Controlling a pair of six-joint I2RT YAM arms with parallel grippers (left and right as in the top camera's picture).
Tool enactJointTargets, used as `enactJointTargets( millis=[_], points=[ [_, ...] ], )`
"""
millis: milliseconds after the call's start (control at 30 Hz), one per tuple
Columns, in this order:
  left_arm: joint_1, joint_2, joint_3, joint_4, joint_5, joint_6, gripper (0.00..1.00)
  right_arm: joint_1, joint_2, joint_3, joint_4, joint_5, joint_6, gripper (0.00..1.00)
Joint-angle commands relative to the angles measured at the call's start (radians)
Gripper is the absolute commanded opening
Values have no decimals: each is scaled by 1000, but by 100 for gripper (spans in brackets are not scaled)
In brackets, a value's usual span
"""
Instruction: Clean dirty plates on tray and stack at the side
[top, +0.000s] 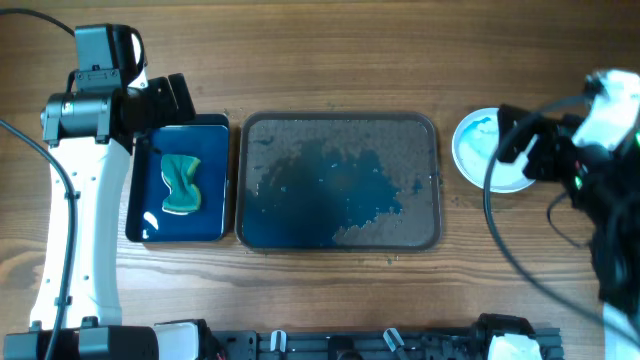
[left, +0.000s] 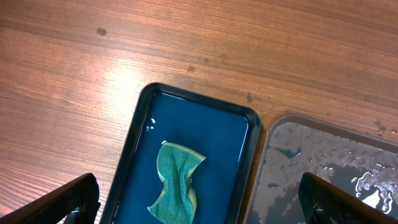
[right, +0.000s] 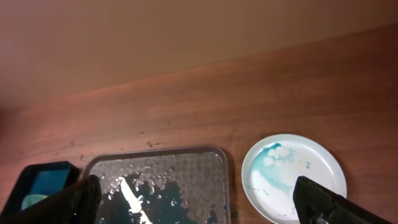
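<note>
The large dark tray (top: 420, 125) lies mid-table, wet with blue-green water and holding no plates; it also shows in the left wrist view (left: 292, 127) and the right wrist view (right: 211, 155). A white plate (top: 475, 150) with blue-green smears sits on the table right of the tray, partly under my right arm; it shows in the right wrist view (right: 292, 174). Whether other plates lie beneath it I cannot tell. My right gripper (right: 196, 202) is open and empty above the plate. My left gripper (left: 199, 202) is open and empty above the small blue tray.
A small dark blue tray (top: 215, 125) holding water and a crumpled green sponge (top: 182, 183) lies left of the large tray; both show in the left wrist view, tray (left: 242, 118) and sponge (left: 177, 180). Droplets dot the wood near the trays.
</note>
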Motion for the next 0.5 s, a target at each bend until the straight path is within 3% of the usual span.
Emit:
enactJointTargets(
  millis=[0, 200, 300, 367, 467],
  points=[
    [0, 3, 1, 3, 16, -6, 100, 2, -47, 13, -6, -16, 22, 100],
    [0, 3, 1, 3, 16, -6, 100, 2, -29, 13, -33, -5, -1, 100],
    [0, 3, 1, 3, 16, -6, 100, 3, -24, -36, 56, -9, -75, 100],
    [0, 3, 1, 3, 16, -6, 100, 18, -92, -147, 167, -9, -149, 100],
    [0, 3, 1, 3, 16, -6, 100, 67, -332, -486, 404, -9, -284, 100]
  ],
)
